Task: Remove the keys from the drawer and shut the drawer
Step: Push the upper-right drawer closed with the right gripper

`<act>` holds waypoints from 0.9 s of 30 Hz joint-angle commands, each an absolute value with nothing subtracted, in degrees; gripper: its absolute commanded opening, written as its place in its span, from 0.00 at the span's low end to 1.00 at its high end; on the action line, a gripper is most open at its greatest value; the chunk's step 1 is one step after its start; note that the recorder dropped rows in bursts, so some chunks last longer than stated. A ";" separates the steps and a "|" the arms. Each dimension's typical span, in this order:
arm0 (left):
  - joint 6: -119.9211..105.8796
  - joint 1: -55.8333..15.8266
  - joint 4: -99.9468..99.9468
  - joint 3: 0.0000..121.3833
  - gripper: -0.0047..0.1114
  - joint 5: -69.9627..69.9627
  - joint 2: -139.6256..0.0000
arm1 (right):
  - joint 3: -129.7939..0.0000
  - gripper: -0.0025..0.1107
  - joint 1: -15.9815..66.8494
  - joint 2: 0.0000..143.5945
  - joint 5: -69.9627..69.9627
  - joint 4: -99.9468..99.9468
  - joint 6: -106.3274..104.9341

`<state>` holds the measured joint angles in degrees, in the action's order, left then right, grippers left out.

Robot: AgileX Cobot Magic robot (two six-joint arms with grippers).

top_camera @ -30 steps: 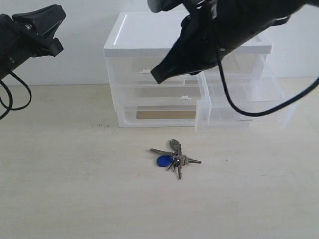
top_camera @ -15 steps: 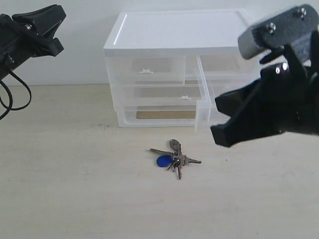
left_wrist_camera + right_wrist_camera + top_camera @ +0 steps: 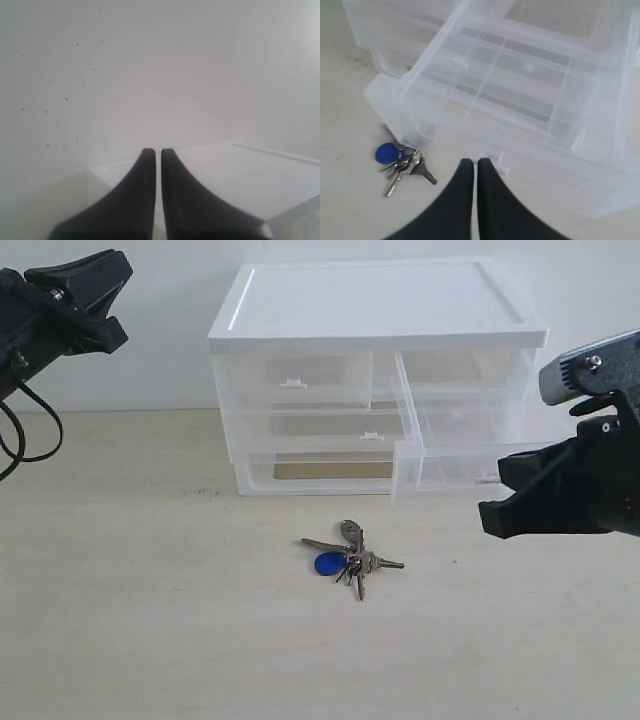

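Observation:
The keys, silver with a round blue fob, lie on the table in front of the cabinet, outside the drawer. The small translucent right drawer stands pulled out, and I see nothing in it in the right wrist view. My right gripper is shut and holds nothing. It hovers low just in front of the drawer's front wall, and its tips are close to the white tab handle. My left gripper is shut, holds nothing, and is raised at the far left.
The white-topped cabinet stands at the back against the wall. Its left small drawer and the full-width drawers below are closed. The keys lie beside the open drawer's near corner. Black cables hang at the left edge.
My right arm has swung down from over the cabinet to the right, ending low in front of the open drawer. The keys, the drawer and the left arm have not moved.

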<state>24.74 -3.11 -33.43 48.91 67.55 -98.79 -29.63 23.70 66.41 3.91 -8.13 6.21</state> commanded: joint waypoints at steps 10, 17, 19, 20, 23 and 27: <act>24.86 -2.94 -32.80 48.65 0.08 67.21 -98.32 | -32.30 0.02 21.18 76.07 21.62 1.87 -6.57; 24.86 -2.94 -32.80 48.65 0.08 67.21 -98.32 | -32.30 0.02 21.01 79.78 28.05 7.26 -12.60; 24.86 -2.94 -32.80 48.65 0.08 67.21 -98.32 | -32.30 0.02 21.01 81.38 30.37 7.26 -12.60; 24.86 -2.94 -32.80 48.65 0.08 67.21 -98.32 | -32.30 0.02 21.01 82.30 31.89 7.26 -12.60; 24.86 -2.94 -32.80 48.65 0.08 67.21 -98.32 | -34.08 0.02 21.01 84.79 32.91 7.26 -12.73; 24.86 -2.94 -32.80 48.65 0.08 67.21 -98.32 | -38.88 0.02 21.01 88.79 31.48 7.16 -12.83</act>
